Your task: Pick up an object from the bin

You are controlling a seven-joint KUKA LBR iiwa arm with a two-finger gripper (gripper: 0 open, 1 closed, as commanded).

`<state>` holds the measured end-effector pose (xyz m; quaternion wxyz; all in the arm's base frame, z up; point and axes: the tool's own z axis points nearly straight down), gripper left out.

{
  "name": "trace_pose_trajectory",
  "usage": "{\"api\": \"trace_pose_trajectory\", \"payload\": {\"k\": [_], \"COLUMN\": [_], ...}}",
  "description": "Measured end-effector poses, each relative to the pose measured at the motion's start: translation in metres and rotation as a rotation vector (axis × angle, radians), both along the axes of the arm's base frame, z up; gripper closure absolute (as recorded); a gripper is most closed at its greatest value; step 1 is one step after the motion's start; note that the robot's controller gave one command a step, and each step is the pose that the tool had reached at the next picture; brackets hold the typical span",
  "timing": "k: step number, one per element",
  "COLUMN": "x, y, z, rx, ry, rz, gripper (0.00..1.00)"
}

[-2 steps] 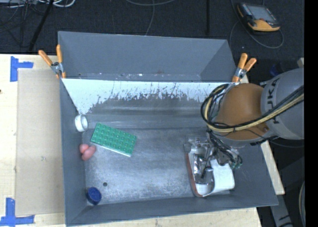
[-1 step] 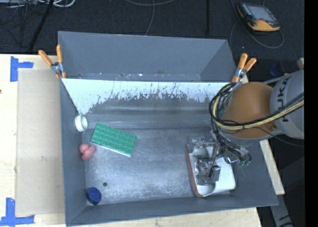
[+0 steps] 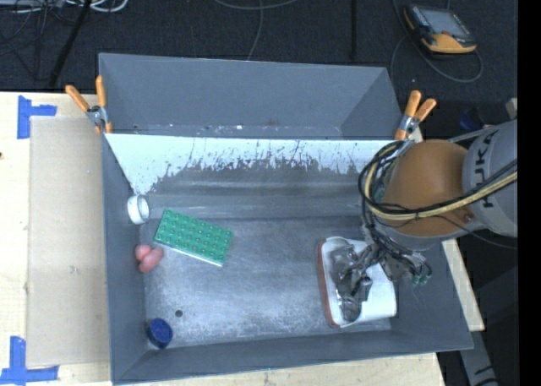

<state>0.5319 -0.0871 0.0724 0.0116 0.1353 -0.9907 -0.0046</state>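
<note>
My gripper (image 3: pixel 353 283) is low in the bin's right part, right over a white flat rectangular object with a reddish-brown edge (image 3: pixel 379 301). Its dark fingers (image 3: pixel 345 273) rest on or just above the object's top face. I cannot tell whether they hold it.
A green studded plate (image 3: pixel 193 237) lies at the left of the bin floor, with a pink lump (image 3: pixel 149 258) beside it and a small white cap (image 3: pixel 138 208) against the left wall. A blue cap (image 3: pixel 159 333) sits in the front left corner. The arm with cables hangs over the right rim.
</note>
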Motion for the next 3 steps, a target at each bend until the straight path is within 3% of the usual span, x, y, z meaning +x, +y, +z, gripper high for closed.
{"api": "trace_pose_trajectory", "payload": {"k": [1, 2, 3], "x": [-0.045, -0.011, -0.013], "y": [0.031, 0.013, 0.013], "z": [0.167, 0.230, 0.227], "rx": [-0.006, -0.006, -0.003], "ry": [-0.031, -0.033, -0.026], "rz": [0.037, 0.169, 0.165], "gripper": [1.00, 1.00, 1.00]}}
